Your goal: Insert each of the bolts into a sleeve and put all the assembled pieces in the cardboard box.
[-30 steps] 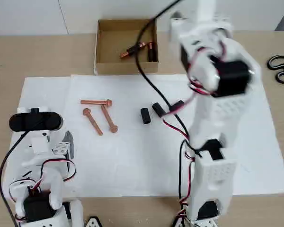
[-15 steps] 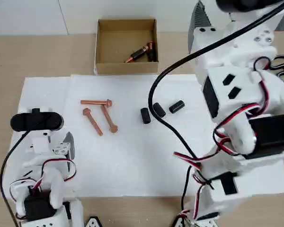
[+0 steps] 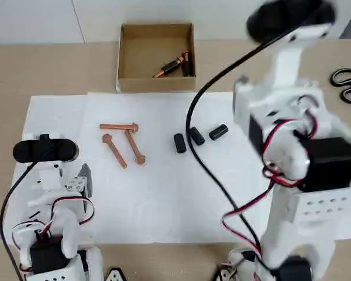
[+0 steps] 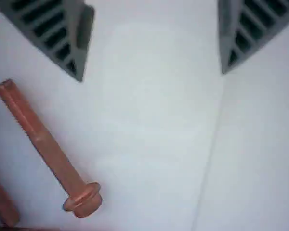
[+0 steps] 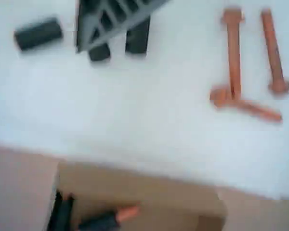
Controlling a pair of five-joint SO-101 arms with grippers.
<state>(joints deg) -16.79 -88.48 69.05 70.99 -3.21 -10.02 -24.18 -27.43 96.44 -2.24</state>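
The left claw [image 4: 152,72] is gaping wide, a bolt [image 4: 48,149] lying just beside it; the right claw [image 5: 113,24] is hanging above the sleeves [image 5: 38,33]. Its state I cannot tell

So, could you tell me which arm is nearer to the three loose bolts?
Left. The left gripper hangs open close by the bolts; the right arm stands beyond the sleeves, farther off.
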